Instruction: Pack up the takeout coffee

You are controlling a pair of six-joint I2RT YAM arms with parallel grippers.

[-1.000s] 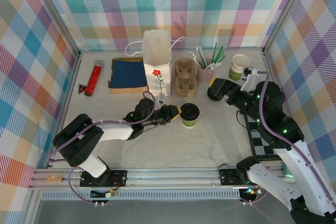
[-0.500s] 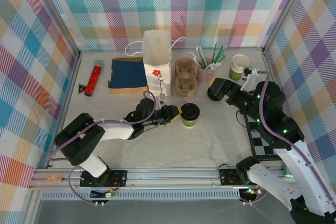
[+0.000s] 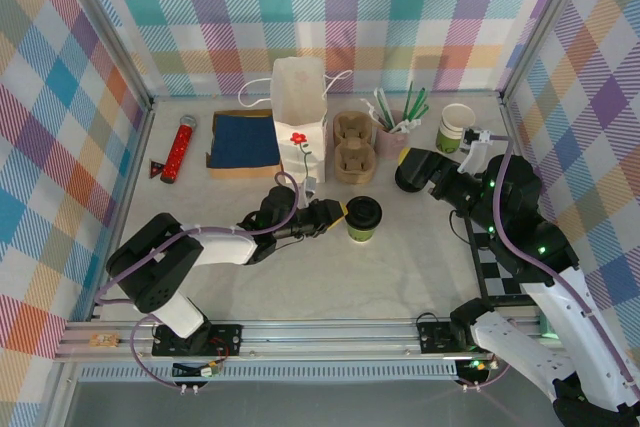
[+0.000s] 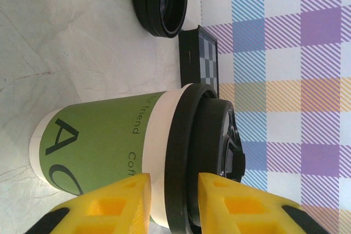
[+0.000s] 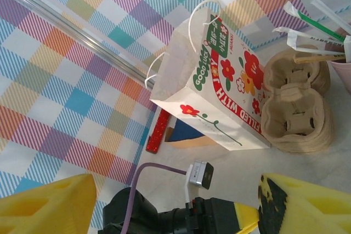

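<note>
Overhead is looking down on all, sharing the cup (image 4: 109, 146) with the close left wrist, the bag (image 5: 219, 80) with the right wrist.

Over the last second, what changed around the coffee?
Little. The left arm's elbow crept slightly right, nudging the left gripper a hair toward the takeout coffee, its fingers either side of the lid rim; no visible grab or release. The coffee, the open right gripper, the paper bag and the cup carrier stayed put.
</note>
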